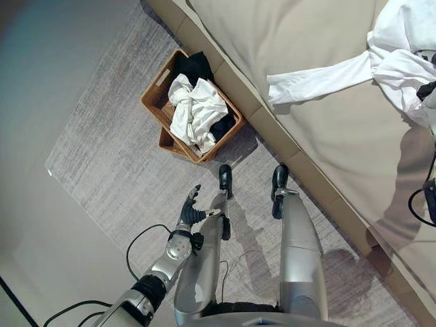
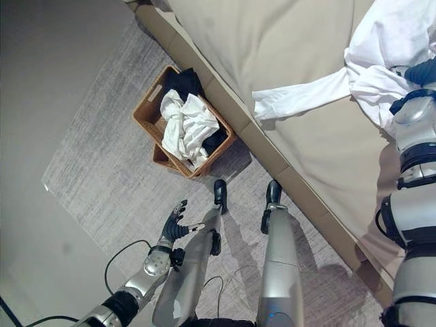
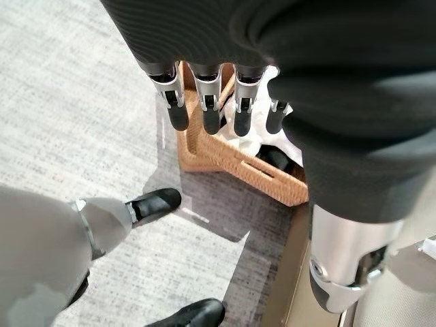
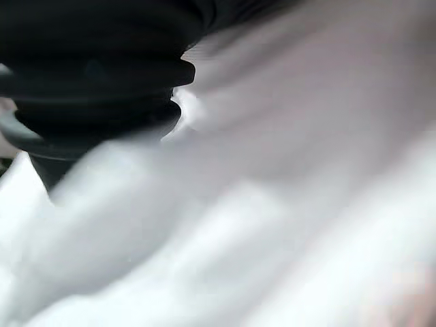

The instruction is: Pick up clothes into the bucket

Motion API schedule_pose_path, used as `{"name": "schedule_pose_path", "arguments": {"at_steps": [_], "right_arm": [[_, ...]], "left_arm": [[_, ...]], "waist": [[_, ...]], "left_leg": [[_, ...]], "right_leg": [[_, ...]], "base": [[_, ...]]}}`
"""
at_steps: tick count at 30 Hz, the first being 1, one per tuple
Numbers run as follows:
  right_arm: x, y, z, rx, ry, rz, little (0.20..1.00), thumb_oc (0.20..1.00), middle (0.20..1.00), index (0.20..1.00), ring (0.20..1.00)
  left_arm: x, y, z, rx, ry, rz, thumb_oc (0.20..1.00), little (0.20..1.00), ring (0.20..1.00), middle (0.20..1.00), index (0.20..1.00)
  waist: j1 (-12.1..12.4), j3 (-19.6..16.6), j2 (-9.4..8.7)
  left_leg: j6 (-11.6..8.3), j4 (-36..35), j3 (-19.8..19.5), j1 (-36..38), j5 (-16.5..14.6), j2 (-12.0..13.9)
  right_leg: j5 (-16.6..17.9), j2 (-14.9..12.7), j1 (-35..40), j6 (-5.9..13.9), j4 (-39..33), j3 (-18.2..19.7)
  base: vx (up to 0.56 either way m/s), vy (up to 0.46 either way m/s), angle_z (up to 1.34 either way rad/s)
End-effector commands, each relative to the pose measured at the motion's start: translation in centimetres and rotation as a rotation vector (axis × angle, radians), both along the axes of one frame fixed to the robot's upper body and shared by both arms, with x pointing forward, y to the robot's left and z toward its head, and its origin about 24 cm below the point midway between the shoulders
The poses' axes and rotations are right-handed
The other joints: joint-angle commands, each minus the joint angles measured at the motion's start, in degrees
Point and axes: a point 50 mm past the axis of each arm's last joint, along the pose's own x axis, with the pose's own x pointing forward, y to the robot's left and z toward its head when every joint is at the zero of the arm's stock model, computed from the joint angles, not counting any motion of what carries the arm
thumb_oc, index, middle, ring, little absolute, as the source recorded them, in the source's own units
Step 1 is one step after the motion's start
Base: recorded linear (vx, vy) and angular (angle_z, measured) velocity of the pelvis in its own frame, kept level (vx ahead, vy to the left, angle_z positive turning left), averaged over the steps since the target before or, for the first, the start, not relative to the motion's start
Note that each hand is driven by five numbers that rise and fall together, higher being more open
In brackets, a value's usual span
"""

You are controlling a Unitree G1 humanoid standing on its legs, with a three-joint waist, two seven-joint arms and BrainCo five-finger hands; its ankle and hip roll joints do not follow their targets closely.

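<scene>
Right hand is at the white shirt on the bed, buried in the bunched cloth. Right wrist view gives white fabric pressed right up to the dark cover, fingers hidden, so can't tell whether it has closed on the shirt or is just resting in it.

Shirt relative to the basket: well apart, up on the bed, with the mattress edge between them. The body of the shirt is bunched at the right hand; one sleeve trails out flat across the bed toward the basket side. So the long axis runs from the hand along that sleeve, cuff end pointing at the basket.

Left hand hangs low over the rug, on the near side of the basket, fingers straight and relaxed, holding nothing. It's nearer the basket but nowhere near the shirt; right arm is the one for the pick.

Basket sits on the rug just beside the bed, already holding white and dark clothes, heaped to about rim level.

My read: the carry goes from the hand toward the basket along the sleeve's axis, and the trailing sleeve will likely drag off the bed edge last.
</scene>
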Motion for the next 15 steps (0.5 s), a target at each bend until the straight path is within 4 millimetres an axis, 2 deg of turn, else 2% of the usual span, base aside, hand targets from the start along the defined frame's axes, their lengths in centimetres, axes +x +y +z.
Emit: {"name": "schedule_pose_path", "arguments": {"at_steps": [1, 7, 8, 9, 15], "right_arm": [[-1.8, -1.7, 3.4, -0.056, -0.018, -0.041, 1.000, 1.000, 1.000, 1.000, 1.000], [-1.4, -1.7, 2.7, 0.011, 0.052, 0.051, 1.000, 1.000, 1.000, 1.000, 1.000], [-1.1, -1.4, 2.5, 0.019, 0.063, 0.098, 0.896, 0.896, 0.896, 0.896, 0.896], [-1.2, -1.5, 2.4, 0.029, 0.068, 0.106, 0.200, 0.200, 0.200, 0.200, 0.200], [-0.4, 0.3, 3.0, 0.019, 0.016, 0.227, 0.200, 0.200, 0.200, 0.200, 0.200]], "left_arm": [[0.0, -0.5, -0.2, -0.038, 0.021, -0.002, 1.000, 1.000, 1.000, 1.000, 1.000], [0.1, -0.8, -0.3, -0.066, 0.038, -0.015, 1.000, 1.000, 1.000, 1.000, 1.000], [0.2, -0.9, -0.1, -0.075, 0.035, -0.019, 1.000, 1.000, 1.000, 1.000, 1.000], [0.2, -0.9, -0.1, -0.079, 0.034, -0.025, 1.000, 1.000, 1.000, 1.000, 1.000], [0.3, -0.4, -0.2, -0.073, 0.043, -0.018, 1.000, 1.000, 1.000, 1.000, 1.000]], "waist": [[-1.15, -0.37, 1.25], [-0.99, -0.37, 1.51], [-1.04, -0.37, 1.47], [-1.03, -0.37, 1.40], [-1.18, -0.37, 0.22]], "left_leg": [[-0.61, 2.95, -0.39, 0.76, -3.10, 1.73], [-0.63, 3.52, -0.10, -1.77, -2.88, 1.60], [-0.64, 3.74, -0.11, -2.10, -2.86, 1.54], [-0.63, 3.89, -0.16, -2.28, -2.85, 1.45], [-0.68, 3.98, -0.63, -2.11, -2.70, 1.42]], "right_leg": [[4.42, -0.52, 3.31, 3.78, -5.48, 0.03], [4.39, -0.63, 0.31, 3.68, -4.21, 0.02], [4.43, -0.67, 0.03, 3.64, -4.07, 0.05], [4.37, -0.72, -0.11, 3.61, -3.97, -0.03], [4.80, -0.77, 0.81, 3.64, -5.20, -0.89]], "base": [[-0.01, -0.035, 0.00], [0.00, -0.021, -0.01], [0.00, 0.000, 0.00], [0.00, 0.000, 0.00], [0.00, 0.000, 0.01]]}}
